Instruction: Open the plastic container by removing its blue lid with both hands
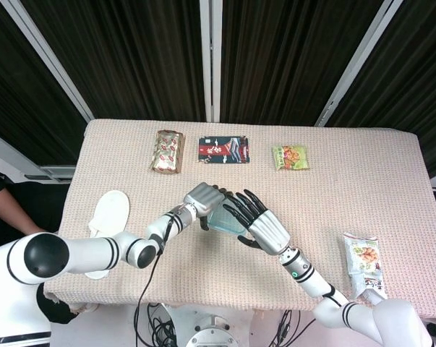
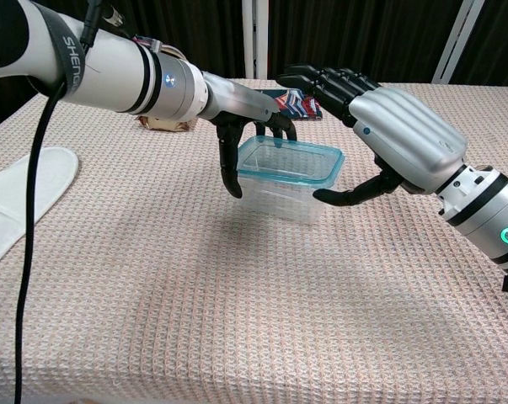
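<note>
Your plastic container (image 2: 283, 187) sits on the bench (image 2: 237, 320) just above the centre of the chest view, and its blue lid (image 2: 291, 161) looks seated all round the rim, so the opening itself is not yet done. You are at the stage of getting both hands set on it.

Your left hand (image 2: 247, 114) comes in from the upper left of the chest view and is curled over the container's far left corner, one dark finger running down the left wall and the others draped on the lid's back edge. It looks like a bracing hold on the box, though you cannot see how firmly it bears.

Your right hand (image 2: 387, 135) holds nothing. Its fingers are spread and raised above the lid's right end, apart from it, while the thumb reaches in low, just beside the container's right wall. In the head view the same hand (image 1: 255, 220) covers part of the container (image 1: 219, 220) near the middle of the frame, so contact cannot be judged from there.

Next, you probably need to bring the right hand down so its fingertips catch under the lid's right-hand lip. Keep the left hand pressing the box to the bench, then peel upward from that corner. If the left hold is loose, the whole box is likely to lift with the lid.
</note>
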Controlling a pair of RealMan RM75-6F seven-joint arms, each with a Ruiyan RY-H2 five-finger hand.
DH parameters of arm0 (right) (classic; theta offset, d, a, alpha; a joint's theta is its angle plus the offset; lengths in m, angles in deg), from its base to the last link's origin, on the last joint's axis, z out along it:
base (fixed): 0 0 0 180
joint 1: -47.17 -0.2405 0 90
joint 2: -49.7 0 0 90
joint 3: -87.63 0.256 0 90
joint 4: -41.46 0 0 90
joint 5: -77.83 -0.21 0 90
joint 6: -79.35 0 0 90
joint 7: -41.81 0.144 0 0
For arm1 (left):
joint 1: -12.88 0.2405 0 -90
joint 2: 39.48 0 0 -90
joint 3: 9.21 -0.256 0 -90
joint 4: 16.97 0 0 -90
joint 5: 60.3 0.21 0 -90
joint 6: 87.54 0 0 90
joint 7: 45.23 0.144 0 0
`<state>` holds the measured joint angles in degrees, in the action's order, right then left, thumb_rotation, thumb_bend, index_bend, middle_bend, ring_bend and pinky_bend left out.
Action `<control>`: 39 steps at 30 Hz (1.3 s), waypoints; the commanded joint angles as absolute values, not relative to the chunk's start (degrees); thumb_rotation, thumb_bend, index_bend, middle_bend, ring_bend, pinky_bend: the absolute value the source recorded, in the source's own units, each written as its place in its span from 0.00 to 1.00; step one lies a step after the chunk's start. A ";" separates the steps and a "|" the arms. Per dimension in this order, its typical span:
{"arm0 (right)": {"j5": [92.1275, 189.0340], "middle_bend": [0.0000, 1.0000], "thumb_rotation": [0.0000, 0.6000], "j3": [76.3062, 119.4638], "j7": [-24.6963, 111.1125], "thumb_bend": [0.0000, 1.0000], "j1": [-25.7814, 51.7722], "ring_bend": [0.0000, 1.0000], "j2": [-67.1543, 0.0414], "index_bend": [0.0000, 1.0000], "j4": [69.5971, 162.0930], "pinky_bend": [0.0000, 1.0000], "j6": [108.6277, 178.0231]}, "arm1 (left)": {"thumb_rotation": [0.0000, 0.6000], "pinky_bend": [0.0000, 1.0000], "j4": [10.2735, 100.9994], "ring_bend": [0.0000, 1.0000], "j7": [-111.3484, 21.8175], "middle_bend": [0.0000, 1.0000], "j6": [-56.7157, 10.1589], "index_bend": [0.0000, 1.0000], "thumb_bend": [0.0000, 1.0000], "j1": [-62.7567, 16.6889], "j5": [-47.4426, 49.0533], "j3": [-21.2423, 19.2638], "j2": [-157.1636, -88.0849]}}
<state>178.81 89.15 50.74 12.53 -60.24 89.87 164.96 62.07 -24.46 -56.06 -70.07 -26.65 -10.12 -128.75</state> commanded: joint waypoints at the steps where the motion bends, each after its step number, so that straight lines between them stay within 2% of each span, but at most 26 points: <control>1: 178.68 0.00 1.00 89.13 51.24 0.07 12.52 0.00 -60.05 0.00 89.97 0.00 165.03 | 1.00 0.36 62.44 0.22 -24.58 0.32 -55.87 0.25 0.00 -69.94 -26.13 -9.93 -128.50; 4: 178.64 0.00 1.00 89.17 51.82 0.09 12.53 0.00 -60.15 0.00 89.40 0.00 165.50 | 1.00 0.36 63.18 0.22 -25.38 0.32 -56.12 0.24 0.00 -69.57 -25.66 -9.43 -127.98; 7: 178.63 0.01 1.00 89.22 52.66 0.18 12.44 0.00 -60.58 0.01 88.46 0.00 165.91 | 1.00 0.36 63.48 0.22 -25.76 0.31 -56.14 0.23 0.00 -69.29 -24.94 -9.22 -127.57; 9: 178.63 0.02 1.00 89.12 52.77 0.24 12.40 0.00 -60.91 0.06 87.79 0.00 165.90 | 1.00 0.36 63.66 0.22 -26.01 0.30 -56.22 0.21 0.00 -69.21 -24.83 -9.09 -127.34; 16: 178.64 0.10 1.00 89.00 52.93 0.30 12.11 0.00 -62.40 0.39 85.60 0.00 166.21 | 1.00 0.35 64.81 0.21 -27.66 0.25 -56.61 0.14 0.00 -68.58 -24.20 -8.25 -126.13; 18: 178.51 0.12 1.00 89.01 53.14 0.31 12.11 0.00 -62.88 0.48 84.90 0.00 166.26 | 1.00 0.33 65.23 0.17 -28.09 0.23 -56.72 0.12 0.00 -68.42 -24.29 -8.14 -125.77; 22: 178.28 0.14 1.00 89.13 54.16 0.33 12.09 0.00 -63.91 0.60 83.20 0.00 166.81 | 1.00 0.24 66.14 0.11 -28.99 0.19 -56.65 0.09 0.00 -67.83 -24.02 -8.00 -124.98; 27: 178.00 0.14 1.00 89.60 55.30 0.36 11.97 0.00 -64.91 0.69 81.48 0.00 168.06 | 1.00 0.18 68.02 0.07 -28.89 0.15 -54.65 0.07 0.00 -66.92 -22.88 -8.12 -123.97; 39: 177.97 0.15 1.00 90.27 57.48 0.36 11.48 0.00 -66.11 0.73 78.05 0.00 171.62 | 1.00 0.09 71.53 0.00 -27.15 0.05 -51.43 0.03 0.00 -64.65 -23.08 -10.46 -120.71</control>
<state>177.95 90.30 57.30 11.53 -66.05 78.22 171.50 71.17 -27.14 -51.84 -65.04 -22.97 -10.30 -121.08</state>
